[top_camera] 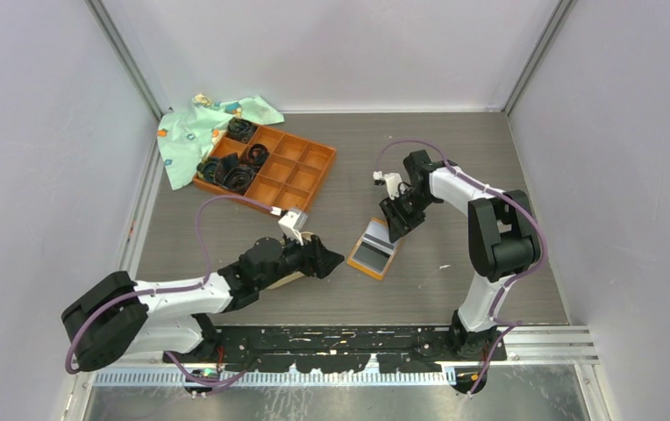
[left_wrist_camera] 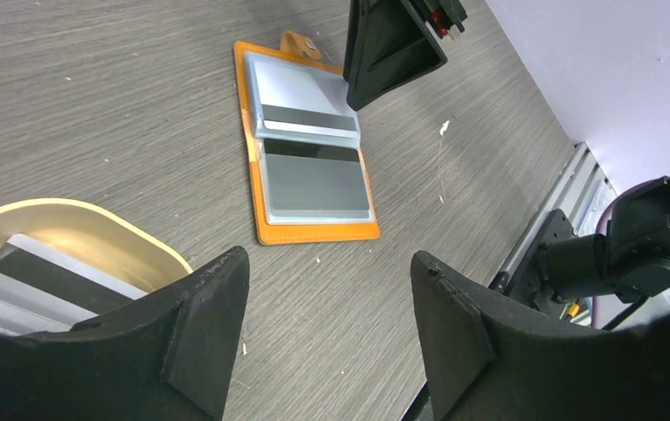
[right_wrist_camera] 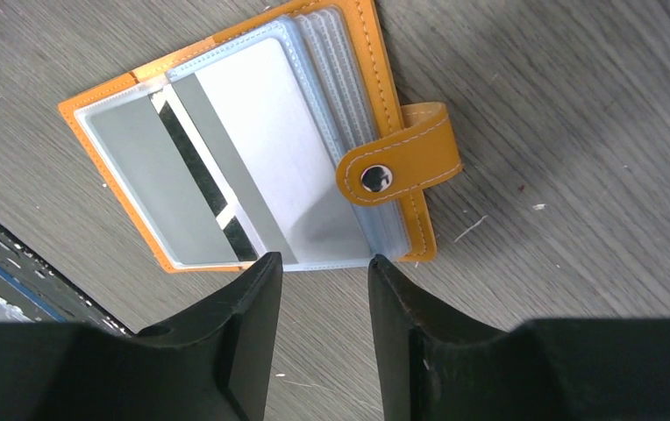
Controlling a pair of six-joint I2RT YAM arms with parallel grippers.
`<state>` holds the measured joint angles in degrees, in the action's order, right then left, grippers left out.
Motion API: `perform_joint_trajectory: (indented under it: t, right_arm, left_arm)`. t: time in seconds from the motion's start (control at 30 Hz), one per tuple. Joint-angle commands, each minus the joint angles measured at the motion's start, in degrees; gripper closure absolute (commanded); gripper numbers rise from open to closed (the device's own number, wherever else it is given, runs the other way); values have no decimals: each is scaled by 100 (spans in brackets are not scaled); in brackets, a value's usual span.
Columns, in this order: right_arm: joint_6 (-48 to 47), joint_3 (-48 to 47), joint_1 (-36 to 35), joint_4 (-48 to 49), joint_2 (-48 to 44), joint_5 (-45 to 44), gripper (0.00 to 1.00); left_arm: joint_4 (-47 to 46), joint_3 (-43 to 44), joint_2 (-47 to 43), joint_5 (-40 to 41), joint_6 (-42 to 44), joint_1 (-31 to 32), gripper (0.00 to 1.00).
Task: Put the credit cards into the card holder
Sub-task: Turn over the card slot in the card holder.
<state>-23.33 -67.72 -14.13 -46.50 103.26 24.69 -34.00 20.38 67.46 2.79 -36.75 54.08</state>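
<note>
From overhead, I see the card holder (top_camera: 373, 248) lying open on the tabletop (top_camera: 454, 158) between my two arms. The left jaws sit just to its left, over a tan-rimmed dish (top_camera: 295, 280), and the right jaws hang at its far edge. A compartment tray (top_camera: 292, 168) and a patterned cloth (top_camera: 193, 132) are right together, at the far left. Through the left wrist camera, the left jaws stand wide apart with nothing between them. The dish rim (left_wrist_camera: 77, 210) is just beside the left finger, with striped cards (left_wrist_camera: 38, 272) lying in it. The card holder (left_wrist_camera: 314, 167) lies flat ahead, and the right jaws' dark finger touches down at its far corner. Through the right wrist camera, the right jaws are parted and grip nothing, their tips right at the holder's near edge. Credit cards (right_wrist_camera: 253, 158) show through its clear sleeves, and the snap strap (right_wrist_camera: 399, 162) is folded over them.
</note>
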Motion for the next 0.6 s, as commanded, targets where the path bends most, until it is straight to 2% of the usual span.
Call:
perform_joint_trajectory:
  t: [0.0,0.17,0.33,0.47,0.57]
  right_arm:
    - [56,-198,-16,40,51,-104,53]
    - [44,-227,-15,5,152,-73,52]
    - [-12,-279,-17,-135,181,223,53]
    - [-47,-292,-18,-175,77,393,56]
    - [-124,-277,-9,-232,-50,613,57]
  left_arm:
    - [-574,154,232,-251,-107,-4,34]
    - [-619,403,631,-686,-190,44,39]
    - [-674,565,889,-787,-231,146,43]
    - [-671,733,1112,-798,-242,228,49]
    - [-586,920,1389,-807,-322,240,57]
